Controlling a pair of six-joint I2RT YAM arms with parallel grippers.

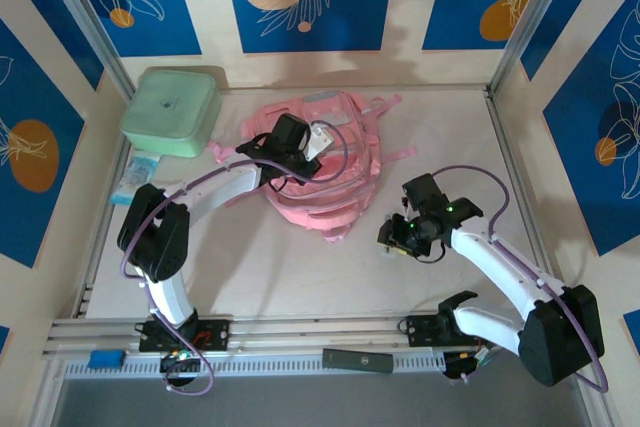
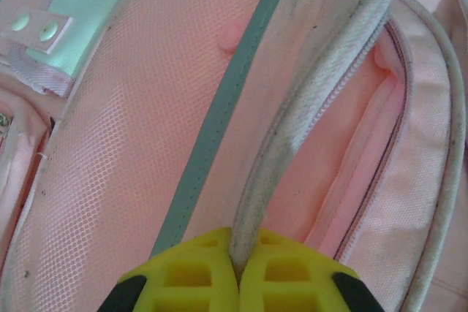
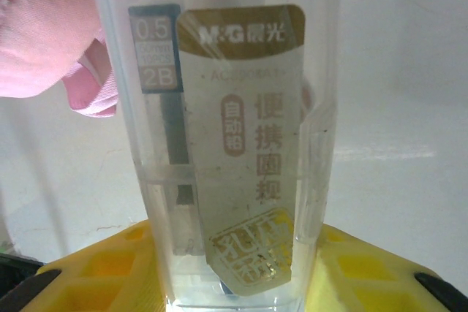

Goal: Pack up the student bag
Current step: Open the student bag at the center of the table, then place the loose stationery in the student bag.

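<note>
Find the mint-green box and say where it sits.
In the top view the green box sits in the far left corner of the table, left of the pink bag, with a blue pouch on its near side.

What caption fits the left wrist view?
Left pincer shut on the pale zipper edge of the pink student bag, compartment gaping open.

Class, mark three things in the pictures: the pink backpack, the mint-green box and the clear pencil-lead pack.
pink backpack (image 1: 340, 197), top external view, on its lower fabric front.
mint-green box (image 1: 172, 110), top external view, centre of the lid.
clear pencil-lead pack (image 3: 241, 144), right wrist view, on the printed label.
</note>
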